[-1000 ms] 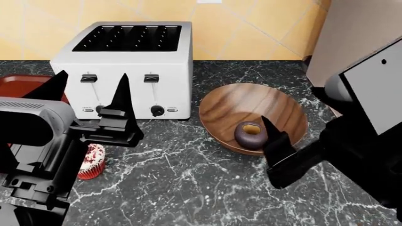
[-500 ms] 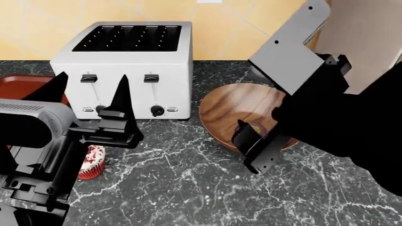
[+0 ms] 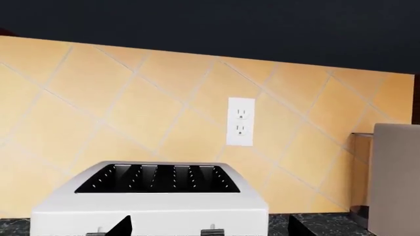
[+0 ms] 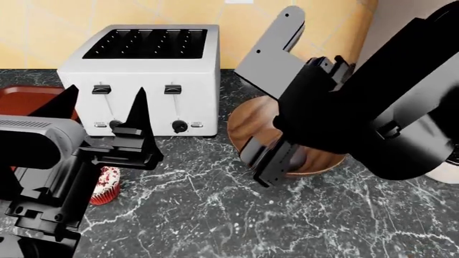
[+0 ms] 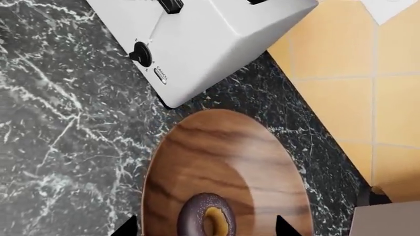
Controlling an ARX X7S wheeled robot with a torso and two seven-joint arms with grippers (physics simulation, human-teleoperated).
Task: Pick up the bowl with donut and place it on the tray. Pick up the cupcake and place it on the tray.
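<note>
Far left of the head view, the tray [image 4: 25,95] shows as a reddish corner behind my left arm, beside the toaster [image 4: 147,80]. It holds nothing that I can see.

Left hand [image 4: 104,105]: fingers stand apart, open wide, nothing between them, raised in front of the toaster. Its wrist view looks at the toaster top, the tiled wall and a wall outlet [image 3: 241,121], so it is not aimed at any task item.

The cupcake [image 4: 105,184] sits on the dark marble surface [image 4: 215,215] below the left hand, half hidden by the arm, near the toaster's front.

The bowl [image 4: 248,123] rests on the surface just right of the toaster, not touching it as far as I can judge. My right arm covers most of it in the head view. In the right wrist view the bowl is seen from above with the donut [image 5: 206,219] lying inside, off centre.

Right hand [image 4: 269,161]: hovers over the bowl's near side; two finger tips [image 5: 128,227] show at the wrist view's edge, spread either side of the donut, so open and empty.

Step in hand, as I judge it: grasp the bowl. Advice to self: shift so one finger goes inside the rim and one outside, clear of the donut; descend slowly; close on the wall; lift level so the donut stays in.
</note>
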